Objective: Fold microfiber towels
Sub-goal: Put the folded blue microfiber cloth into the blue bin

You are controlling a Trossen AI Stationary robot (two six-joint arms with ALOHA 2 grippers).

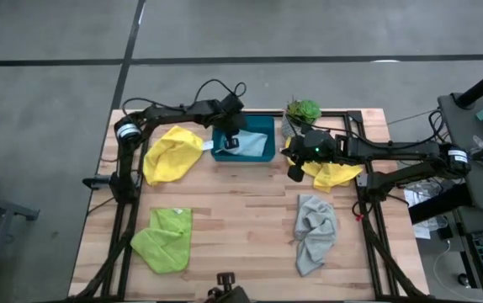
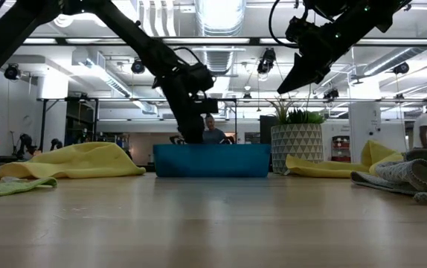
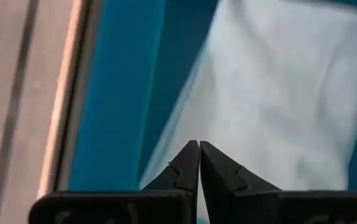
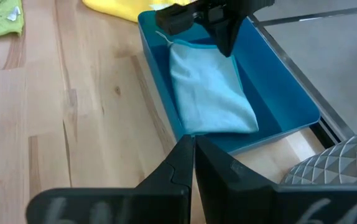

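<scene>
A folded light blue towel (image 4: 209, 93) lies flat in the teal tray (image 1: 262, 124) at the table's far middle. My left gripper (image 3: 199, 146) is shut and points down into the tray over the towel's left end (image 4: 185, 53). My right gripper (image 4: 194, 142) is shut and empty, raised above the table right of the tray (image 1: 294, 172). One yellow towel (image 1: 172, 153) lies crumpled left of the tray. Another yellow towel (image 1: 334, 175) lies under my right arm. A lime green towel (image 1: 164, 238) lies near left and a grey towel (image 1: 315, 231) near right. My left gripper's shut fingertips (image 4: 226, 48) point down from above at the light blue towel near its left end (image 3: 228, 124). I cannot tell whether they touch the cloth. The towel lies flat on the tray's floor.
A potted plant (image 1: 303, 111) in a patterned pot stands at the far edge, right of the tray. Bare wood lies in the table's middle (image 1: 241, 219). People stand in the room behind the table (image 2: 425, 123).
</scene>
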